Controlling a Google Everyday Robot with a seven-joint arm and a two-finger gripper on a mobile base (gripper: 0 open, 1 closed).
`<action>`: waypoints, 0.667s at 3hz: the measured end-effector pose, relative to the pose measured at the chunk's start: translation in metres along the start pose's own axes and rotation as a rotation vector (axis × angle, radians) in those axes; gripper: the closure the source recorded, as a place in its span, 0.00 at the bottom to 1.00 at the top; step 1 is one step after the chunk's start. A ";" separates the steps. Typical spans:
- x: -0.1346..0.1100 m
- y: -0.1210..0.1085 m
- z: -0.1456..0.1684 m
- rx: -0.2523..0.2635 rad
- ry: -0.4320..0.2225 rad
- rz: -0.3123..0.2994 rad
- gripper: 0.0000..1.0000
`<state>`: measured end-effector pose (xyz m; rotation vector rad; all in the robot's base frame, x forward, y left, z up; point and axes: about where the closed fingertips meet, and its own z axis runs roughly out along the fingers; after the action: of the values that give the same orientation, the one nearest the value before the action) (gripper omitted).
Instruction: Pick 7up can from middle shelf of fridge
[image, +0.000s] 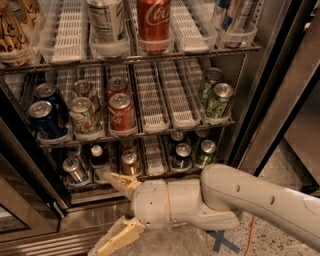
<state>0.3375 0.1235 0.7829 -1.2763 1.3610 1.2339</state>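
Observed from the front of the tall stainless-steel drinks fridge (270, 75), door open.

Middle wire shelf with white slotted plastic lanes (150, 102), read left to right:
- Far-left lane: two dark blue cans (42, 117), one behind the other.
- Next lane: the short pale silver-white 7up can with green markings (83, 116) stood upright at the front. A similar pale can stood directly behind it. The front can sat between the front blue can and a red cola can (121, 112) and was not in contact with the robot.
- Two centre lanes held nothing at the front.
- Right lane: two darker green cans (220, 100), upright.

The level above carried tall cans, including a red cola can (153, 20). The bottom level held several small cans.

The white arm (250, 195) entered from the lower right, low across the speckled floor (295, 165). Its two-finger tan gripper (102, 214) hung below the middle shelf, in front of the bottom level and the steel sill, left of centre. The claw was spread wide, with one finger (120, 182) pointing up towards the bottom-level cans and the other angled down. It held nothing.
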 end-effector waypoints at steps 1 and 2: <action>-0.006 -0.001 0.008 0.014 -0.001 -0.016 0.00; -0.018 -0.014 0.014 0.058 -0.021 -0.035 0.00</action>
<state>0.3522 0.1399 0.7980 -1.2383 1.3449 1.1731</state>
